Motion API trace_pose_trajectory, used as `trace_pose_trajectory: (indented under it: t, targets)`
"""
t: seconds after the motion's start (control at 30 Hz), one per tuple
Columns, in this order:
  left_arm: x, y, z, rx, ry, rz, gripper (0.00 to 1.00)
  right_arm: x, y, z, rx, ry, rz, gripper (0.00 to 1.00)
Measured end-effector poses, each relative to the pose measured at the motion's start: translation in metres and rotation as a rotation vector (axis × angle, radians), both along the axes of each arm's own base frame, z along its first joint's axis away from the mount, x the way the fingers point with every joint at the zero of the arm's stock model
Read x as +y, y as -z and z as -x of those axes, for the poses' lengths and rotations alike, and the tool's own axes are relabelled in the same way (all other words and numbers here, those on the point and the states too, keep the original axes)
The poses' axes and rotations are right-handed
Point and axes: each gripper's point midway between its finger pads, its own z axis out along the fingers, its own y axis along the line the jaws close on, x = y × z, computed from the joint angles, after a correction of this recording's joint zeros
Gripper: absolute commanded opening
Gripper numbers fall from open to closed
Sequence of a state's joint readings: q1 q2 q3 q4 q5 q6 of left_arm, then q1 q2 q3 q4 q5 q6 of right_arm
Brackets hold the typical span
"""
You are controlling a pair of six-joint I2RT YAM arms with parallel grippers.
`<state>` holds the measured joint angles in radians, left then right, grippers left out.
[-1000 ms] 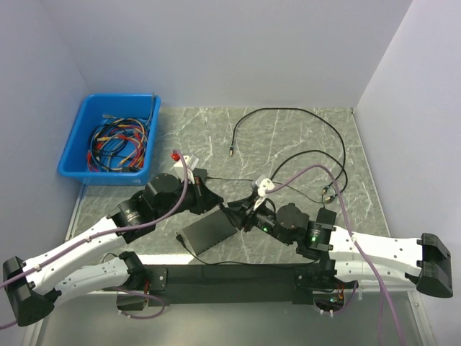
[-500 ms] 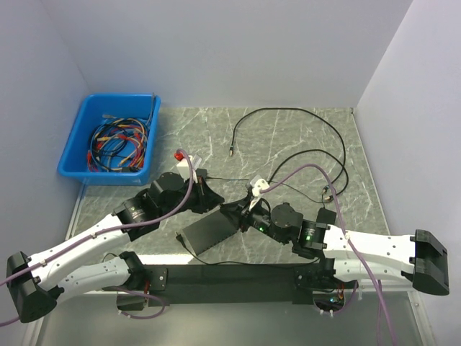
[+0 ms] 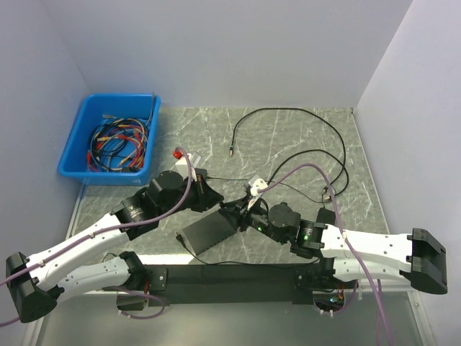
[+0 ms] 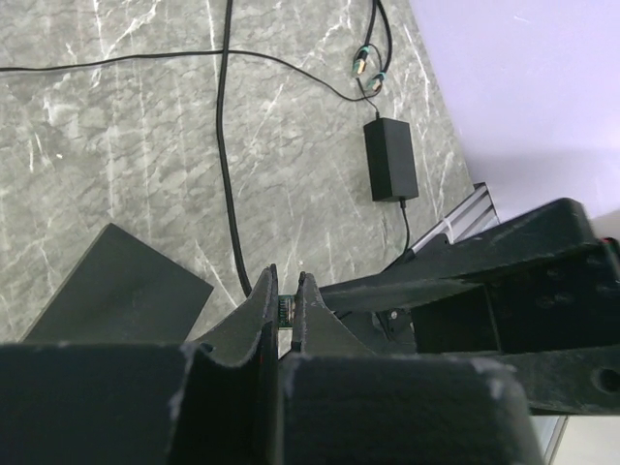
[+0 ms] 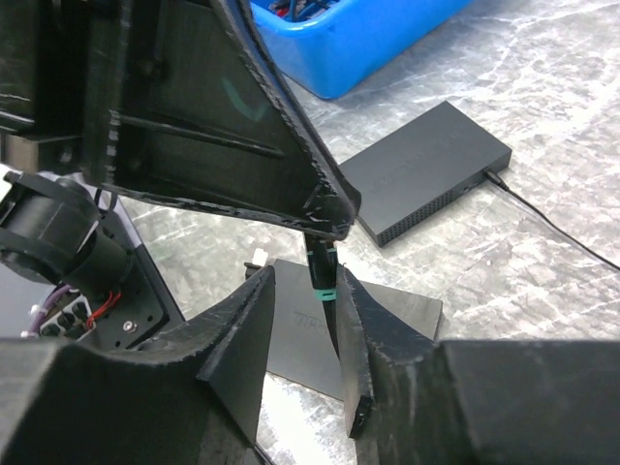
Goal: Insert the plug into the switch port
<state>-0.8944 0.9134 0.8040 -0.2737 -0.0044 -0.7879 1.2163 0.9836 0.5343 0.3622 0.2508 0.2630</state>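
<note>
A: Where is the plug [image 5: 321, 269] sitting?

B: It is hanging roughly upright in the air, black with a teal ring, high above the switch [image 3: 205, 232]. It is not sitting in the switch.

A: What is holding it?

B: The left pincer [image 4: 286, 281] is clamping its upper end, with both fingers pressing together on it. In the left wrist view a sliver of green is showing between them.

A: And the right pincer [image 5: 302, 281]?

B: Its jaws are standing apart, one on each side of the plug's lower part. A gap is showing on one side. On the other side I am not managing to tell whether the finger is touching.

A: How is the switch lying?

B: It is lying flat and slanted on the worktop [image 3: 288, 133], near the arm bases. The two pincers are meeting above its far right corner. Its ports are not showing clearly enough for me to place them.

A: What is lying around it?

B: In the right wrist view a second black box [image 5: 426, 174] is lying just beyond the switch. An adapter [image 4: 390, 160] is lying well to the right, near the right arm. A loose lead [image 3: 287, 109] is looping across the far part of the worktop. A blue bin [image 3: 70, 148] of coloured cables [image 3: 119, 140] is sitting at the far left corner.
</note>
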Motion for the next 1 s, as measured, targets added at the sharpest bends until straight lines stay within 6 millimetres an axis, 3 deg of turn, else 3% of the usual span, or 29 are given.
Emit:
trace_pose_trajectory:
  t: [0.43,0.77,1.0]
  targets:
    - [-0.001,-0.007,0.002,-0.005,0.008,0.017,0.01,-0.001,0.001,-0.003,0.0,0.015,0.0,0.35]
    - [-0.003,-0.012,0.002,-0.01,0.014,0.033,0.01,0.001,0.012,-0.006,0.012,0.02,0.033,0.31]
    - [-0.003,-0.013,0.002,-0.009,0.013,0.036,0.01,-0.004,0.003,-0.004,0.003,0.021,0.002,0.38]
